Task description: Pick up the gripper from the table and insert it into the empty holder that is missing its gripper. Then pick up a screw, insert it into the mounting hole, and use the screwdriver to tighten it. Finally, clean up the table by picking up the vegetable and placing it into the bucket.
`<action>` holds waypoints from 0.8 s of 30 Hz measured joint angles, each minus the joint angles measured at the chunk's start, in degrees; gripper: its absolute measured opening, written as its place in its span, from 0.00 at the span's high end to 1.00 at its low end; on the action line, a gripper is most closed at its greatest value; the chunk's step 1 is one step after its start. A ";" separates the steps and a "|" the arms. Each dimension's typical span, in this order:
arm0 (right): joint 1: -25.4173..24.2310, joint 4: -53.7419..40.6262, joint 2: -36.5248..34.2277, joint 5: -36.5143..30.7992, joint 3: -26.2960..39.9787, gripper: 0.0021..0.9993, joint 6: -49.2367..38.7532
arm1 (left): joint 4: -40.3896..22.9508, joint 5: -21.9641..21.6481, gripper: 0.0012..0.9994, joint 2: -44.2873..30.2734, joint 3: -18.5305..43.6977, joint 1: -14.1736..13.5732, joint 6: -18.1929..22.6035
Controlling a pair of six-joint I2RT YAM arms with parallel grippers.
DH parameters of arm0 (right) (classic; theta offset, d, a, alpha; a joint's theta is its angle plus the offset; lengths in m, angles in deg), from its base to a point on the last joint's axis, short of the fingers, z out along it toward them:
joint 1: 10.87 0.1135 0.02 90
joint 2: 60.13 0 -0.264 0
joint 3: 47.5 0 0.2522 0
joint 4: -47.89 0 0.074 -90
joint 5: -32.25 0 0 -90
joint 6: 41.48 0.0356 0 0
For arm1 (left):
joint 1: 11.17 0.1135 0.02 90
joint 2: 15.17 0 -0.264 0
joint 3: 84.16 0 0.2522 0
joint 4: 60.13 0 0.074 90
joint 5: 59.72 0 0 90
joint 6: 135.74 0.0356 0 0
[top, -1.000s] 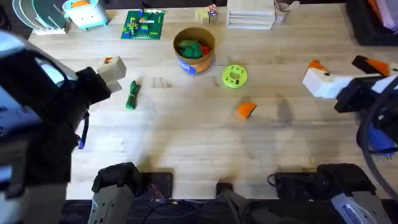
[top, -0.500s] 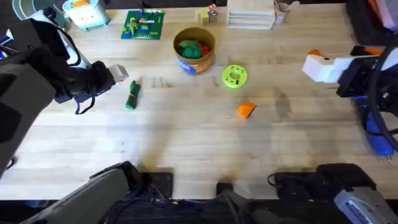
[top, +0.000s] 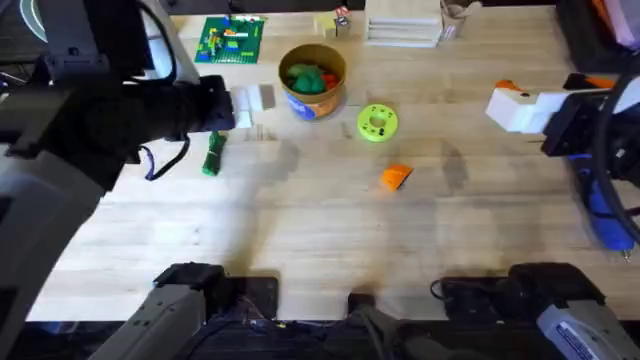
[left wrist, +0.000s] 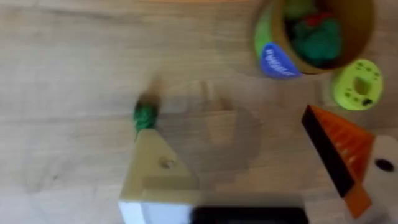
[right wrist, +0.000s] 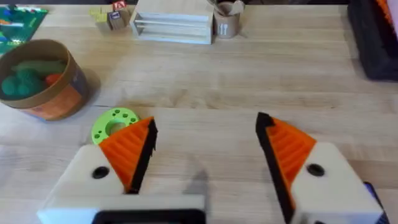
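L gripper (left wrist: pixel 255 168) spread wide, grasping nothing, one holder (left wrist: pixel 155 171) bare, above vegetable (top: pixel 211 154) | R gripper (right wrist: pixel 205 155) spread, nothing between pads | your orange gripper (top: pixel 396 176) lies mid table (top: pixel 300 240), near bucket (top: pixel 313 80)

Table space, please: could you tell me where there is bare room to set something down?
The widest free patch on the table is the near half, between the orange gripper and the arm bases. Another lies between the green disc and the right hand. It is crowded around the bucket, the vegetable and the far edge.
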 joint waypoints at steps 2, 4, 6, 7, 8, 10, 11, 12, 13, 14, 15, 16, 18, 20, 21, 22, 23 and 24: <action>0.00 0.00 0.00 0.00 0.00 0.01 0.00 | 2.00 0.07 0.00 3.10 0.86 -6.76 0.01; 0.00 0.00 0.00 0.00 0.00 0.01 0.00 | 4.63 0.13 0.00 5.73 1.32 -12.90 0.04; 0.00 0.00 0.00 0.00 0.00 0.01 0.00 | 7.63 0.29 0.00 8.06 1.61 -19.25 0.15; 0.00 0.00 0.00 0.00 0.00 0.01 0.00 | 8.83 0.37 0.00 8.90 1.71 -21.88 0.22; 0.00 -0.02 0.00 0.00 0.00 0.01 0.00 | 9.81 0.46 0.00 9.50 1.76 -24.08 0.22; 0.00 0.00 0.00 0.00 0.00 0.01 0.00 | 11.43 0.48 0.00 10.30 1.78 -28.54 0.26; 0.00 0.00 0.00 0.00 0.00 0.01 0.00 | 11.90 0.48 0.01 10.40 1.80 -30.45 0.31; 0.00 0.00 0.00 0.00 0.00 0.01 0.00 | 12.09 0.48 0.01 10.40 1.80 -31.76 0.39; 0.00 0.00 0.00 0.00 0.00 0.01 0.00 | 12.04 0.48 0.01 10.38 1.80 -33.09 0.40; 0.00 -0.01 0.00 0.00 0.00 0.01 0.00 | 11.80 0.48 0.01 10.38 1.80 -34.03 0.42; 0.00 0.00 0.00 0.00 0.00 0.01 0.00 | 11.31 0.46 0.01 10.38 1.80 -34.75 0.44; 0.00 0.00 0.00 0.00 0.00 0.01 0.00 | 10.61 0.46 0.01 10.38 1.80 -35.21 0.42; 0.00 -0.02 0.00 0.00 0.00 0.01 0.00 | 8.12 0.68 0.01 10.38 1.80 -35.52 0.14; 0.00 0.00 0.00 0.00 0.00 0.01 0.00 | 5.74 1.31 0.01 10.38 1.80 -35.52 -0.72; 0.00 0.00 0.00 0.00 0.00 0.01 0.00 | 5.28 1.48 0.01 10.38 1.80 -35.52 -1.07; 0.00 0.00 0.00 0.02 0.00 0.01 0.00 | 5.38 1.60 0.01 10.38 1.80 -35.52 -1.33; 0.00 0.00 0.00 0.00 0.00 0.01 0.00 | 5.69 1.64 0.01 10.38 1.80 -35.52 -1.45; 0.00 -0.01 0.00 0.00 0.00 0.01 0.00 | 6.09 1.61 0.01 10.38 1.80 -35.52 -1.69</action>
